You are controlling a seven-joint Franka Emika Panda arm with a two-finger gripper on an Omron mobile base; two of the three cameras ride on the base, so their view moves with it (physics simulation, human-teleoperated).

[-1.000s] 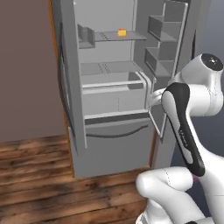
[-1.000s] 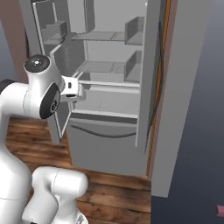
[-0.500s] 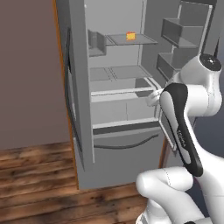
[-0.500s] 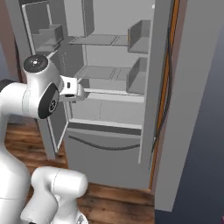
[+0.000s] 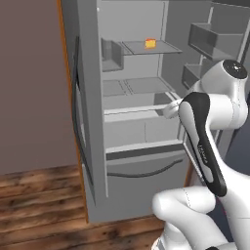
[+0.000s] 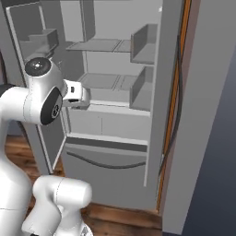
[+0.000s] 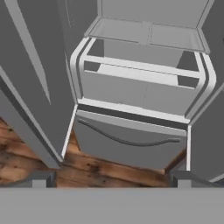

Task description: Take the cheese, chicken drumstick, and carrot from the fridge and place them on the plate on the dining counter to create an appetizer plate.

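gripper jaws stood spread as wide as they go, nothing between the two dark fingertips, which pointed down at the lower front of the fridge and a strip of wood floor below it. in the right base view the hand hung in front of the open fridge at about the level of the lower shelf, touching nothing.

judging by that, the task was barely started: both doors were swung open, but no food had been picked up, so all three items were left to fetch and carry to the plate.

the cheese sat alone on the upper shelf, toward the back, well above and apart from the hand. the shelf beneath it looked bare. the open drawer under that shelf showed nothing inside from the hand's angle. the bottom drawer with the curved handle was closed, contents hidden. the door bins on the right door looked empty, though their depths could not be seen. where the drumstick and carrot were could not be told.
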